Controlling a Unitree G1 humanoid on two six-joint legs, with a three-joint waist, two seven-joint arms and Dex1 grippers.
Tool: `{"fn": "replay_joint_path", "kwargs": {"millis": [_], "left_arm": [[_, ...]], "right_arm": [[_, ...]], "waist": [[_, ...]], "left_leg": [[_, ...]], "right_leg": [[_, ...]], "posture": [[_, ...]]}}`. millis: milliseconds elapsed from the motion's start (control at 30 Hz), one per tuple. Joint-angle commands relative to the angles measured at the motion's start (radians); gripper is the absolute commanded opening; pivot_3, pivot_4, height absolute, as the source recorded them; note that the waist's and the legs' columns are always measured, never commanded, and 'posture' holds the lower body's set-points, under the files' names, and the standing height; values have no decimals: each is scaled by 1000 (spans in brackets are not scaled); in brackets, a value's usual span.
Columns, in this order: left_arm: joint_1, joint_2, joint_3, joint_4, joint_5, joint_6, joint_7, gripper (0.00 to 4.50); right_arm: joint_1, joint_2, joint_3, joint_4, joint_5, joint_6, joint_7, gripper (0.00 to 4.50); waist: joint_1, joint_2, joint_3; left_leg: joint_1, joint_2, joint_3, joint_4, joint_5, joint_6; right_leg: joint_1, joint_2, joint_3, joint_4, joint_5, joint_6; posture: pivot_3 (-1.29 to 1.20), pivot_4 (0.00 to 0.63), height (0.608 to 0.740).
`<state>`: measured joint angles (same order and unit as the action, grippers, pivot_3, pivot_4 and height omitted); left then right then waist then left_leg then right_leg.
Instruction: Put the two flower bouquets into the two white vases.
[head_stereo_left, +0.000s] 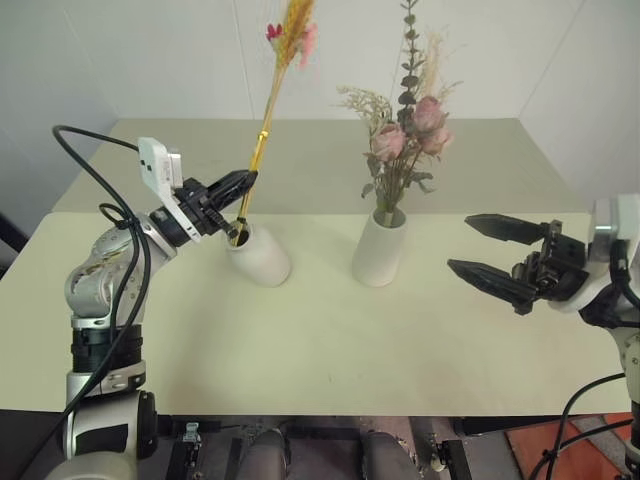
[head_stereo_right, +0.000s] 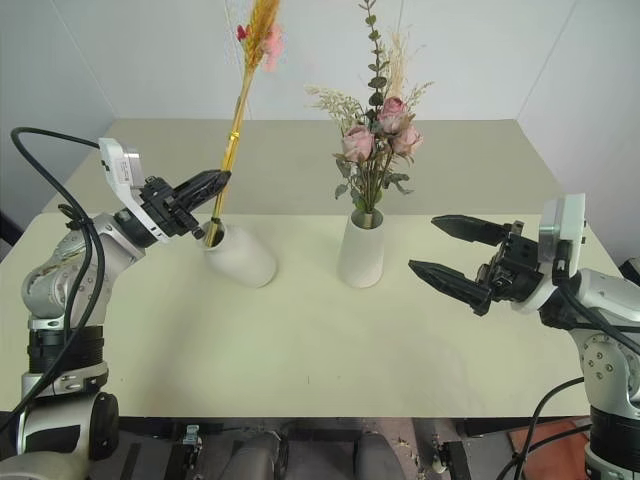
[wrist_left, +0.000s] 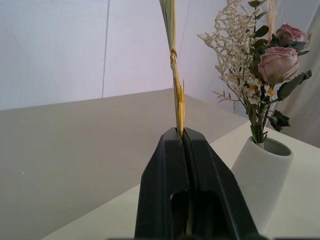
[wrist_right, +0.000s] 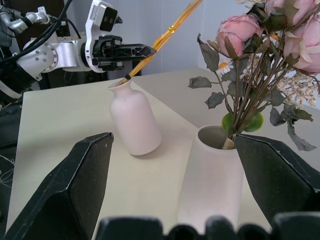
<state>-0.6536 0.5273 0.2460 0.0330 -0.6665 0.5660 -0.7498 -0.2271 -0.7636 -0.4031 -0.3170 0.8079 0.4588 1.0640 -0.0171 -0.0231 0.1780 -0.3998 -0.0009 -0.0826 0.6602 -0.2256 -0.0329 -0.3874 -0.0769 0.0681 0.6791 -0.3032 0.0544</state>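
**Threading the wheat stalk into the bottle vase**

From my left eye, my left gripper (head_stereo_left: 243, 182) is clamped on the yellow wheat stalk (head_stereo_left: 268, 118), whose lower tip sits at the narrow mouth of the bottle-shaped vase (head_stereo_left: 260, 255). The red and pink blossoms (head_stereo_left: 290, 35) ride high above it. The rose bunch (head_stereo_left: 408, 140) already stands in the cylinder vase (head_stereo_left: 380, 250), just beside the bottle vase on the pale table (head_stereo_left: 330, 350). I judge one bouquet done and the second at the point of insertion.

From my right eye, my right gripper (head_stereo_right: 440, 250) hangs with its fingers spread wide and nothing between them, off to the side of the cylinder vase, apart from it.

In my left wrist view, my two black fingers (wrist_left: 165, 185) press flat together on the stalk, which rises straight out between them.

In my right wrist view, the stalk's end appears to sit at the neck of the bottle vase; how deep it reaches I cannot tell.

The next move, as I judge it, calls for sliding the stalk down along its own line, keeping the tip centred in that narrow neck, then letting go once it rests.

I can read no brand, label or writing anywhere.
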Motion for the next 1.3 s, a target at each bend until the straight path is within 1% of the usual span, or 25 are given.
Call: {"fn": "replay_joint_path", "kwargs": {"millis": [33, 167, 533, 867, 1067, 1300], "left_arm": [[-33, -2, 8, 5, 12, -31, 9, 23], [-48, -12, 9, 17, 20, -48, 19, 23], [-141, -84, -10, 74, 42, -101, 36, 23], [-146, -87, -18, 70, 52, -108, 39, 23], [-83, -97, -49, 54, 119, -183, 33, 23], [-43, -102, -57, 40, 126, -192, 34, 23]], "right_arm": [[-24, -11, -9, -25, 19, -8, -11, 4500], [-20, -7, -7, -32, 18, -8, -17, 4500], [-51, 0, 17, -9, 7, -15, -33, 4500], [-40, 5, 15, -19, 12, -17, -51, 4500], [-39, 9, 16, -19, 10, -20, -57, 4500], [-38, 11, 17, -20, 8, -21, -62, 4500]], "waist": [[0, 0, 0], [0, 0, 0], [0, 0, 0], [0, 0, 0], [-1, 0, 0], [1, -1, 0]], "left_leg": [[0, 0, 0, 0, 0, 0], [0, 0, 0, 0, 0, 0], [-1, 0, 0, 0, 0, 0], [-1, 0, 0, 0, 0, 0], [-1, 0, 0, 0, 0, 0], [-1, 0, 0, 0, 0, 0]], "right_leg": [[0, 0, 0, 0, 0, 0], [0, 0, 0, -1, 0, 0], [0, 0, 0, -1, 0, 0], [0, 0, 0, -1, 0, 0], [0, 0, 0, -1, 0, 0], [0, 0, 0, -1, 0, 0]], "posture": [[0, 150, 740], [0, 150, 740], [0, 150, 740], [0, 150, 740], [0, 150, 740], [0, 150, 740]]}}
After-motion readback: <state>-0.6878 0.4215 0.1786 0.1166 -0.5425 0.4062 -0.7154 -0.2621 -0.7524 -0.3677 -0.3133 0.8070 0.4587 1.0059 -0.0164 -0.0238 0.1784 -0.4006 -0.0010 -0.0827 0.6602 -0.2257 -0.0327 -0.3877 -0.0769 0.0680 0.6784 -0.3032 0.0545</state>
